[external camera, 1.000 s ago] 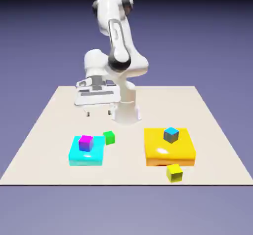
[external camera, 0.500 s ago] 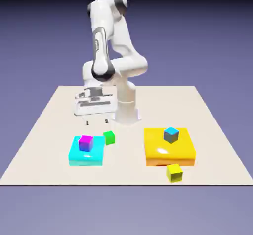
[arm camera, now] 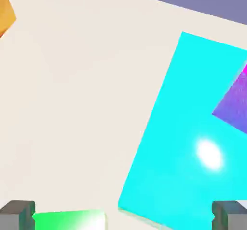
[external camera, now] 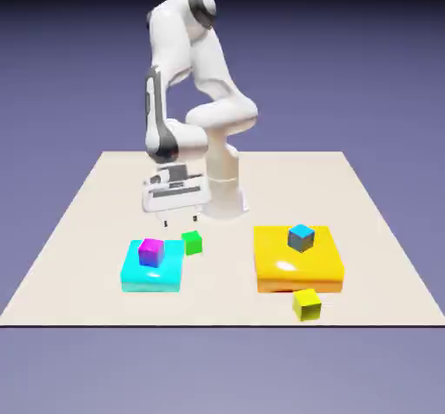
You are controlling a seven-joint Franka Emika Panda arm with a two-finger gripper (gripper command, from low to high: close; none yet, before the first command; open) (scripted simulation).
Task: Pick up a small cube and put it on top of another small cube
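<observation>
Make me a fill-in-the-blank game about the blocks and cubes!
The small magenta cube sits on the flat ____ block.
The small blue cube sits on the flat ____ block.
The small bright green cube rests on the ____.
The robot's pincer is ____, not shut.

Missing words: cyan; orange-yellow; table; open.

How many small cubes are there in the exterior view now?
4: the magenta cube on the cyan block, the blue cube on the orange block, the green cube and the yellow cube on the table.
</observation>
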